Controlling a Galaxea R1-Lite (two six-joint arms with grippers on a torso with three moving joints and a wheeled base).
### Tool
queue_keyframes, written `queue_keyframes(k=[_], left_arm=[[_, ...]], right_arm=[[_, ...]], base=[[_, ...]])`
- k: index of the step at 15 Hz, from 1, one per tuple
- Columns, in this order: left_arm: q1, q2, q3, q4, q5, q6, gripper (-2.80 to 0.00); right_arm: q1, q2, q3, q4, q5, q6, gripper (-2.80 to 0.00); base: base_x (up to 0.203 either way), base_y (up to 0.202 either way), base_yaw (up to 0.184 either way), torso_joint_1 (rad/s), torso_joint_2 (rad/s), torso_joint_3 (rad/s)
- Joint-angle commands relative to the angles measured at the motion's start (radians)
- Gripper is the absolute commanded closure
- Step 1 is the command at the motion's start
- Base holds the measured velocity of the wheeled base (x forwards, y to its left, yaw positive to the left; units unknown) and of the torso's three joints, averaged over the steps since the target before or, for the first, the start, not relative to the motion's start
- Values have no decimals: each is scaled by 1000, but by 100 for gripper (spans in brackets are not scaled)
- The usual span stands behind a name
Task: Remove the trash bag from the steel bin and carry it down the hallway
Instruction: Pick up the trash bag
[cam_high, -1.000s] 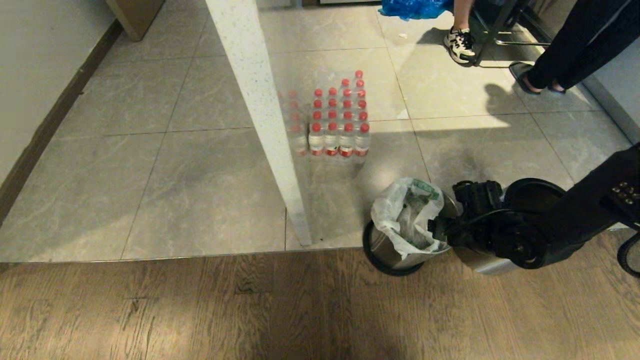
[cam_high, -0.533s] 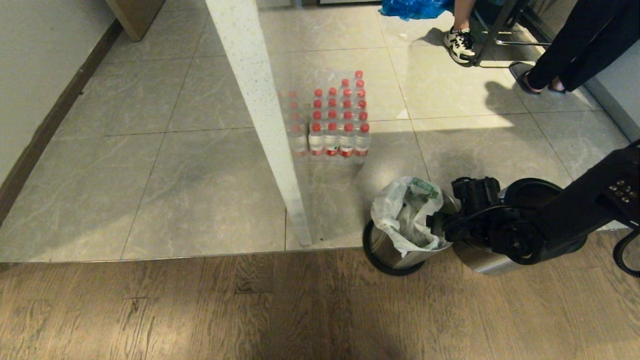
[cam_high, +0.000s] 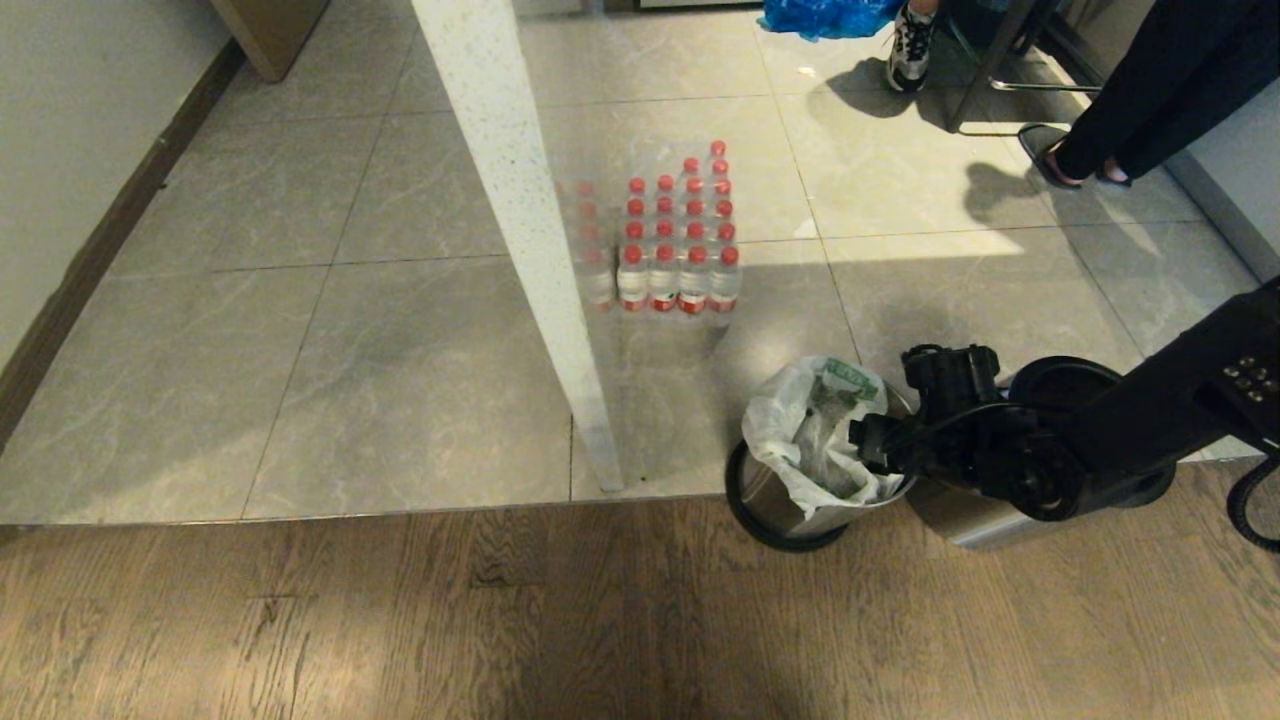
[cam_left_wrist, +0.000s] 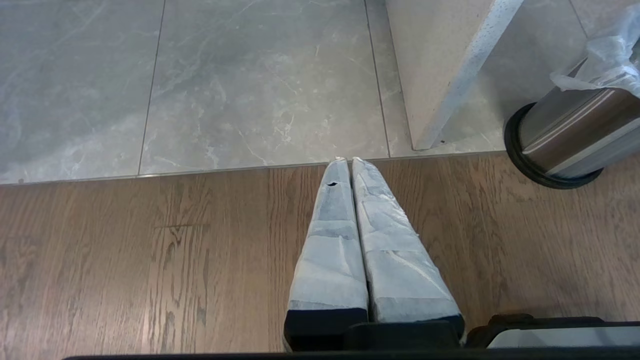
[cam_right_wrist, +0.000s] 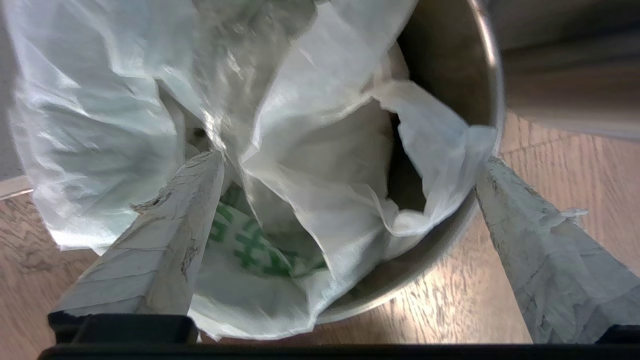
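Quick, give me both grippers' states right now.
Left gripper: shut, holding nothing, parked over the wood floor.
Right gripper: jaws wide open astride the steel bin rim, one inside the trash bag, not gripping.

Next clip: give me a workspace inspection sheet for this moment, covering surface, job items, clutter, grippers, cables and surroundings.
Surface: grey tile floor meeting wood floor.
Job's things: trash bag still inside the steel bin, its edges draped over the rim; bin stands where tile meets wood.
Clutter: pack of red-capped water bottles on the tile; blue plastic bag at the far edge; second bin behind the right arm.
Grippers: right gripper open, one finger inside the bag, the other outside the bin rim; left gripper shut, above the wood floor.
Cables: black cable by the right arm.
Surroundings: white pillar; people's legs and shoes at the far right.
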Motion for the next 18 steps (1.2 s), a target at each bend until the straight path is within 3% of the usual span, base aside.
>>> queue_keyframes(k=[1, 14, 18], left_arm=[[0, 0, 0, 0, 0, -2, 0], [0, 0, 0, 0, 0, 0, 0], [0, 0, 0, 0, 0, 0, 0]], right_arm=[[9, 39, -35, -3, 1, 2, -280], [41, 172, -138, -3, 6, 23, -280], [42, 151, -155, 0, 80, 44, -280]], base=[[0, 0, 0, 0, 0, 0], [0, 0, 0, 0, 0, 0], [0, 0, 0, 0, 0, 0]])
